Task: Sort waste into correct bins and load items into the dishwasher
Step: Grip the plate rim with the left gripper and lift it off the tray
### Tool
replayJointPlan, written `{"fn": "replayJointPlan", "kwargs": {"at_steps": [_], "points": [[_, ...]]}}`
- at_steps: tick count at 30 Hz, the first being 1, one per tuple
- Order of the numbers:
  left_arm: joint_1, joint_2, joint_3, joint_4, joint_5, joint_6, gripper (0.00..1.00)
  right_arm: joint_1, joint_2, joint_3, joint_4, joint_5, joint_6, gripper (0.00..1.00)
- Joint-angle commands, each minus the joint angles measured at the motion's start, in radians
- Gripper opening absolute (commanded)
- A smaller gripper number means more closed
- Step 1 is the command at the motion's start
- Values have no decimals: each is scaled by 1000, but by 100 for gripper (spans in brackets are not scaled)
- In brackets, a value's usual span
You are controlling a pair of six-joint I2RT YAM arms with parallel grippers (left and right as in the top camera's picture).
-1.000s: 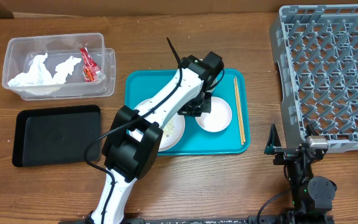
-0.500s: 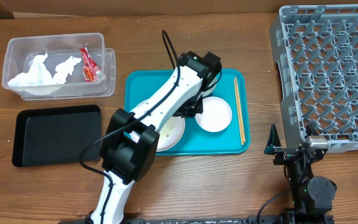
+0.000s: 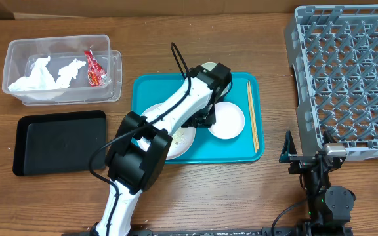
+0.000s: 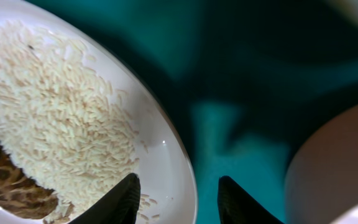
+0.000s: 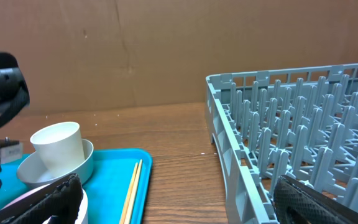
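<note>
Wood table (image 3: 241, 39): white plate (image 4: 166, 163) w/ loose rice (image 4: 61, 112), brown bit (image 4: 5, 182).

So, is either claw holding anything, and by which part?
Nothing is held. The left claw straddles the rim of the plate, fingers apart; the right claw is open and empty.

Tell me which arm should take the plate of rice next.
Left, likely. The left gripper hangs at the rim of the white plate on the teal tray, jaws open on either side of it, rice just beside. The right gripper, open, sits by the dish rack, away from the tray.
</note>
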Motion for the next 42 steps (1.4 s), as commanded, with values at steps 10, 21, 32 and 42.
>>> {"fn": "replayJointPlan", "kwargs": {"at_steps": [10, 21, 32, 42], "points": [[-3, -37, -113, 82, -19, -32, 8, 0, -8, -10, 6, 5, -7, 100], [-11, -37, -1, -51, -105, -29, 4, 0, -8, -10, 6, 5, -7, 100], [-13, -37, 134, -220, -153, -37, 4, 0, -8, -10, 6, 5, -7, 100], [87, -38, 325, -409, -184, -40, 4, 0, -8, -10, 6, 5, -7, 100]]}}
